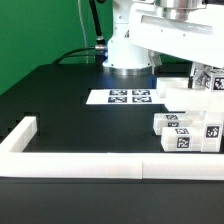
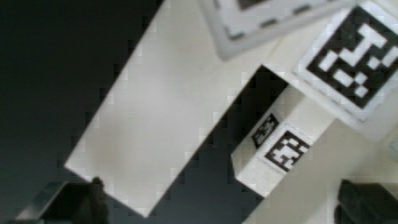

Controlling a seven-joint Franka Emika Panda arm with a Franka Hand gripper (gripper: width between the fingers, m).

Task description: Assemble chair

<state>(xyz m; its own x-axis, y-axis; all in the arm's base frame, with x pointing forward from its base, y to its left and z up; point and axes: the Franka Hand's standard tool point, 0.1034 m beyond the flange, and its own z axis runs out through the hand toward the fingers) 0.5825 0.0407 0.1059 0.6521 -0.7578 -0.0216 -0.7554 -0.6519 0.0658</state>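
Several white chair parts (image 1: pixel 187 131) with black-and-white tags lie grouped at the exterior view's right, behind the front wall. More tagged parts (image 1: pixel 211 82) sit further back at the right edge. The white arm (image 1: pixel 170 35) reaches over this group. The wrist view looks down on a long flat white part (image 2: pixel 178 110), a short tagged block (image 2: pixel 285 150) and a larger tagged piece (image 2: pixel 356 60). My gripper (image 2: pixel 222 200) is open, with one dark fingertip (image 2: pixel 80 198) at each side and nothing held between them.
The marker board (image 1: pixel 125 97) lies flat in the middle of the black table in front of the robot base (image 1: pixel 128 45). A long white border wall (image 1: pixel 100 162) runs along the front, with a short return (image 1: pixel 22 132) at the exterior view's left.
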